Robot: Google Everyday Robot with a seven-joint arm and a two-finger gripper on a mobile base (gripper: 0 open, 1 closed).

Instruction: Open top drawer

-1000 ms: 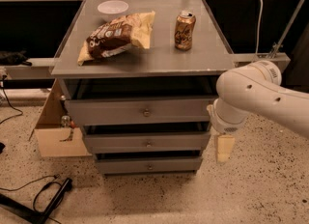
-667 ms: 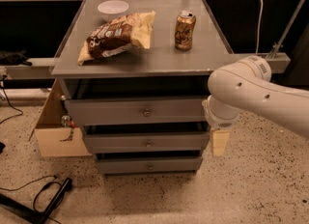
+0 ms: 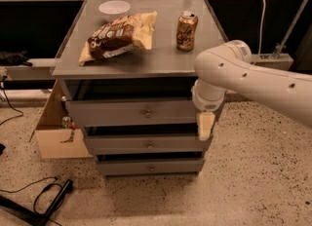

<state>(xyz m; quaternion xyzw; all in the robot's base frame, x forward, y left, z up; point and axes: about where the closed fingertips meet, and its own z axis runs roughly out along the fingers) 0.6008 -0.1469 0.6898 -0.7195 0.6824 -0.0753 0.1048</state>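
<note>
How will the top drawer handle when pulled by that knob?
Probably stiff: the top drawer has a flat, rigid-looking grey front. Its knob is small, round and metallic, so likely slippery and easy to lose. Pulling it at centre should slide the wide front out straight rather than skewed. The hand hangs by the front's right end, away from the knob.

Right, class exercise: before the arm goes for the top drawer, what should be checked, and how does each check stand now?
1. Knob on the top drawer unobstructed: ok.
2. Gripper lined up with knob: not ok, it hangs by the drawer front's right end.
3. Gripper touching the drawer front: cannot tell.
4. Can upright on the cabinet top: ok.
5. Cardboard box beside, not before, the drawers: ok.
</note>
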